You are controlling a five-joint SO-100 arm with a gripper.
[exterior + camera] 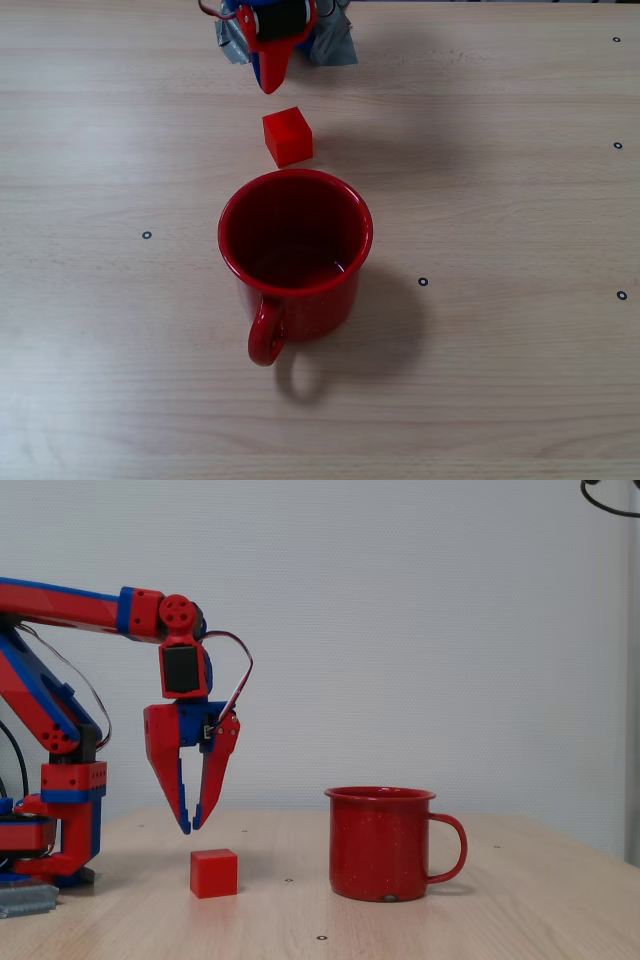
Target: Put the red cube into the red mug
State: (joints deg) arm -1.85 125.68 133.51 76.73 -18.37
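Observation:
The red cube (288, 136) (214, 872) rests on the wooden table, just beyond the red mug's far rim in a fixed view. The red mug (295, 255) (385, 842) stands upright with nothing visible inside, its handle toward the camera in one fixed view and to the right in the other. My gripper (270, 82) (190, 825) hangs point-down above the table, slightly left of the cube in a fixed view and clearly above it. Its red fingers are close together with only a thin gap at the tips, holding nothing.
The arm's red and blue base (60, 810) stands at the left, taped to the table with grey tape (335, 40). Small black marker dots (422, 281) are scattered over the table.

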